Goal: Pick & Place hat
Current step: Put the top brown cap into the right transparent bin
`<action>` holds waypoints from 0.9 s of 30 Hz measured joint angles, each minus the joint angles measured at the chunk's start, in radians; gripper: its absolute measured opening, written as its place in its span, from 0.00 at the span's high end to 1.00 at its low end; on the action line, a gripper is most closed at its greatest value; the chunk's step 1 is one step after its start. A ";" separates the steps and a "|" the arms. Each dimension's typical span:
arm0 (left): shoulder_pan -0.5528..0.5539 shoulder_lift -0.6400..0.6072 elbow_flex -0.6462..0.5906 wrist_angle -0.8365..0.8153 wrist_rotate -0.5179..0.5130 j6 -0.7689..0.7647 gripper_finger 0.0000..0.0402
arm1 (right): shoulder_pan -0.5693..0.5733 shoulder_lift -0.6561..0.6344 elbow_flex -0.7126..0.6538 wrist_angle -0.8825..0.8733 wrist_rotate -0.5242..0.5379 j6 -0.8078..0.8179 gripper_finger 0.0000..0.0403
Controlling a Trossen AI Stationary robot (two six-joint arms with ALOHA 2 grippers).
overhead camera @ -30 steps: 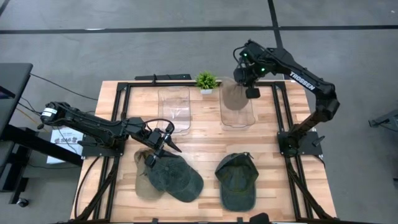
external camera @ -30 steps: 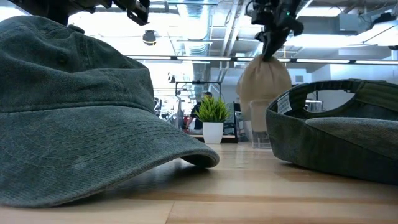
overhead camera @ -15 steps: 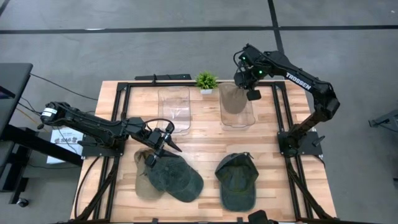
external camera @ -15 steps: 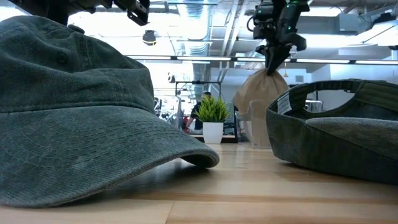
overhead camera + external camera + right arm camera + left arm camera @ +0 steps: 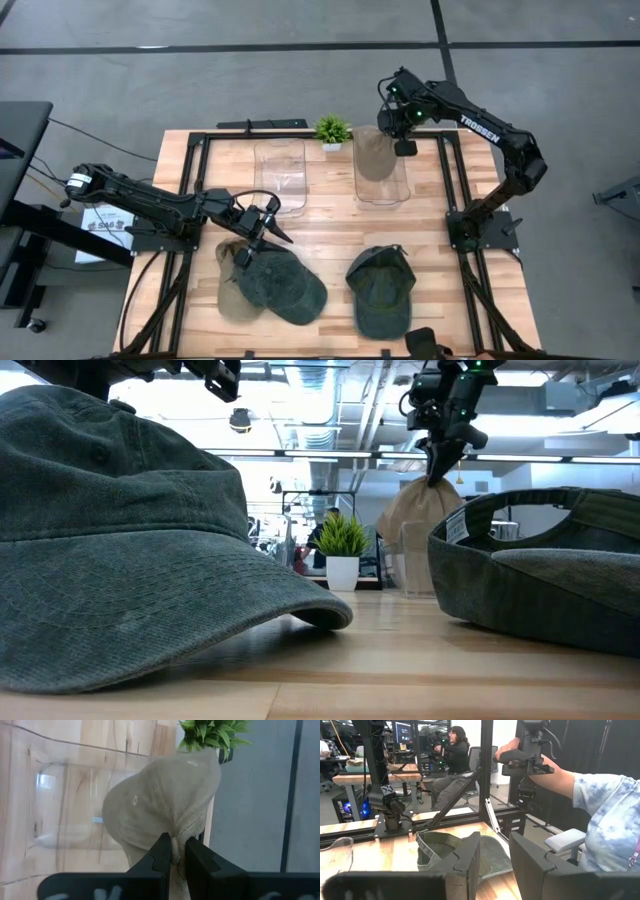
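A beige hat (image 5: 372,150) hangs over the far end of the right clear container (image 5: 383,185), with my right gripper (image 5: 403,146) shut on it. In the low view the beige hat (image 5: 418,515) has its lower edge well below the container's rim. My left gripper (image 5: 272,232) stands open and level above the near left hats, with nothing between its fingers. Below it a dark green hat (image 5: 282,286) rests partly on a tan hat (image 5: 228,285). Another green hat (image 5: 381,290) lies crown down at the near middle. My right gripper pinches a bunched fold of the beige hat's cloth (image 5: 178,839) between its two fingers. The fingers come from above, slanting steeply down. The hat hangs below them, slack and lifted clear of the table.
A second clear container (image 5: 281,175) lies to the left of the first. A small potted plant (image 5: 331,130) stands at the far edge between them. A person (image 5: 600,820) holding a hand-held device stands by the table's near side.
My right gripper has gone down with the beige hat, which hangs lower over the right container than before. It stays shut on the hat.
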 joint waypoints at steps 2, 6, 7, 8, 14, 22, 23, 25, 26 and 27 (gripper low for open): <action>0.000 0.000 0.000 0.000 0.000 0.000 0.75 | 0.000 0.000 0.000 0.001 0.000 0.001 0.93; 0.000 0.000 0.000 0.000 0.000 0.000 0.75 | 0.009 0.000 0.000 0.014 0.001 0.063 0.89; 0.000 0.000 0.000 0.000 0.000 0.000 0.75 | 0.008 0.000 0.000 0.014 0.001 0.074 0.88; 0.000 0.000 0.000 0.000 0.000 0.000 0.75 | 0.008 0.000 0.000 0.014 0.001 0.079 0.88; 0.000 0.000 0.000 0.000 0.000 0.000 0.75 | 0.008 0.000 0.000 0.014 0.008 0.131 0.87; 0.000 0.000 0.000 0.000 0.000 0.000 0.75 | 0.008 0.000 0.000 -0.005 0.008 0.185 0.87; 0.000 0.000 0.000 0.000 0.000 0.000 0.75 | 0.008 0.000 0.000 -0.008 0.007 0.185 0.86; 0.000 0.000 0.000 0.000 0.000 0.000 0.75 | 0.009 0.000 0.000 -0.009 0.000 0.191 0.85; 0.000 0.000 0.000 0.000 0.000 0.000 0.75 | 0.008 0.000 0.000 -0.009 -0.004 0.194 0.83; 0.000 0.000 0.000 0.000 0.000 0.000 0.75 | 0.008 0.000 0.000 -0.009 -0.010 0.195 0.82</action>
